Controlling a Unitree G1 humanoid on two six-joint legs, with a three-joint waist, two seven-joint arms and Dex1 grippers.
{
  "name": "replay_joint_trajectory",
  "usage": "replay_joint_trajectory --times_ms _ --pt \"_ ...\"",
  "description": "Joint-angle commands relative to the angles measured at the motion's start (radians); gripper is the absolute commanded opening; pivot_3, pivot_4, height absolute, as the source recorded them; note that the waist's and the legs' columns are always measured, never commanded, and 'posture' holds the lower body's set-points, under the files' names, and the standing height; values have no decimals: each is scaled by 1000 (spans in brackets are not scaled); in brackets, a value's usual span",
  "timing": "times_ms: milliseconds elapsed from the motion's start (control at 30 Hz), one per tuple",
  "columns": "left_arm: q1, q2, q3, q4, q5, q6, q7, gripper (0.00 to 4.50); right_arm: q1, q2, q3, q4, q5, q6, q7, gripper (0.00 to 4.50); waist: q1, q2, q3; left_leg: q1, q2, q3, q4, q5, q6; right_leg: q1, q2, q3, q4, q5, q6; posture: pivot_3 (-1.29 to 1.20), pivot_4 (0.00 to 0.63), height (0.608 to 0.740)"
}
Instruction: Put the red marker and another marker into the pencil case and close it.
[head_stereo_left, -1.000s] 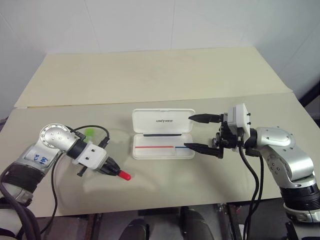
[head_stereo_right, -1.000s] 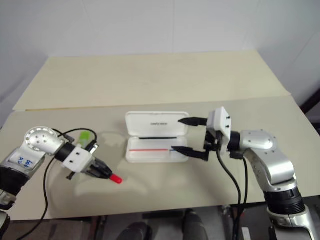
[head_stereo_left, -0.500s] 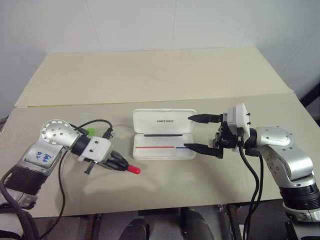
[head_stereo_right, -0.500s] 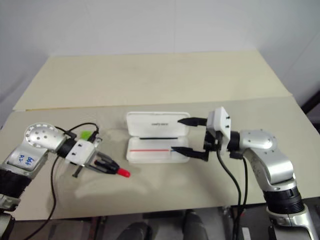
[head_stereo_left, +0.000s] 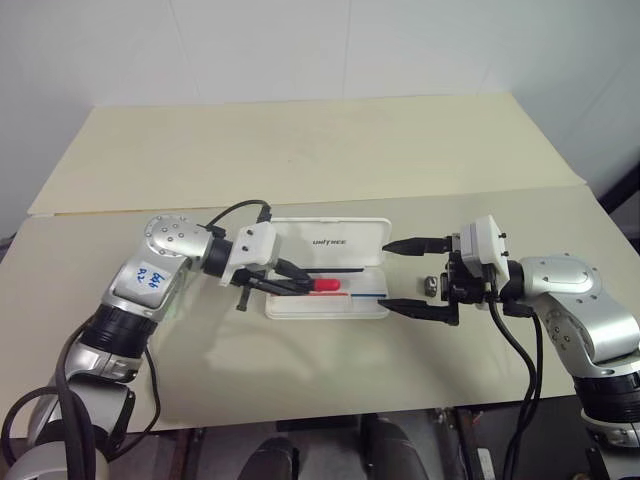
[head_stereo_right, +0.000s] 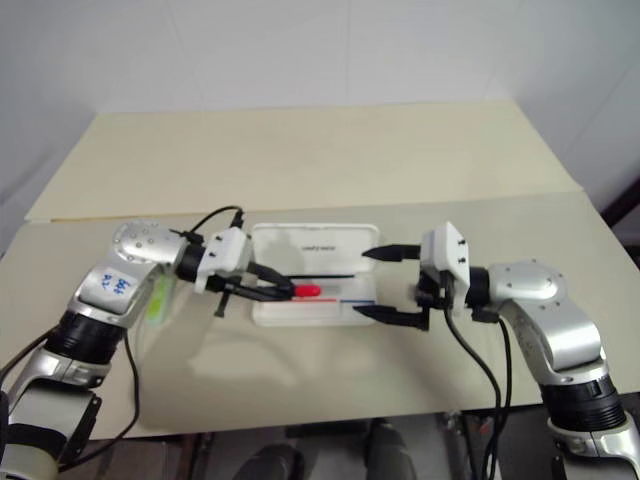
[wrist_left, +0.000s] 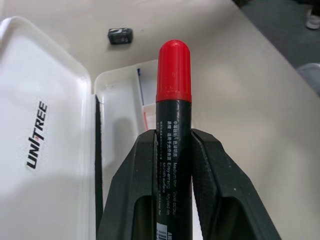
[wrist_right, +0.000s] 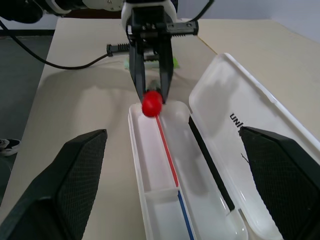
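The white pencil case (head_stereo_left: 330, 240) lies open in the middle of the table, lid flat at the far side and tray (head_stereo_left: 372, 308) at the near side. My left gripper (head_stereo_left: 296, 284) is shut on the red marker (head_stereo_left: 324, 286), its black barrel between the fingers (wrist_left: 142, 170). The red cap (wrist_left: 173, 70) points along the tray and hovers over about its middle. My right gripper (head_stereo_left: 407, 275) stands open at the case's right end, one finger by the lid and one by the tray, touching nothing. The lime-green marker (head_stereo_right: 158, 300) lies on the table under my left arm.
A small dark object (head_stereo_left: 428, 284) sits on the table just right of the case, between my right gripper's fingers. The beige table (head_stereo_left: 300, 150) stretches far behind the case, with a seam across it. A black cable (head_stereo_left: 232, 212) loops off my left wrist.
My left gripper has carried the red marker up and to the right, from the table left of the case to over the tray's left end. The right gripper shifted slightly to the right.
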Motion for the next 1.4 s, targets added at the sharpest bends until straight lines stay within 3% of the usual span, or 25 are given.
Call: replay_joint_trajectory --times_ms 33,867,1233,1267,1400 --pt "-30 -36 -10 9 44 17 44 563 5 -13 -41 -34 12 -7 -9 4500 2 0 0 0 0 0 0 0 0 0 0 0 0 0 0 0 150 740" --pt "-53 -145 -47 90 185 1 137 563 24 1 -42 -71 27 -4 -75 4500 23 0 0 0 0 0 0 0 0 0 0 0 -1 0 0 0 150 740" --pt "-58 -196 -56 101 201 -10 155 4241 32 5 -39 -81 34 -2 -87 4500 21 0 0 0 0 0 0 0 0 0 0 0 -1 0 0 0 150 740" --pt "-57 -194 -54 96 199 -7 153 4482 33 6 -38 -81 34 -2 -87 4500 21 0 0 0 0 0 0 0 0 0 0 0 -1 0 0 0 150 740" --pt "-49 -177 -40 63 182 -3 136 4482 27 11 -31 -74 31 -5 -86 4500 22 0 0 0 0 0 0 0 0 0 0 0 -1 0 0 0 150 740"
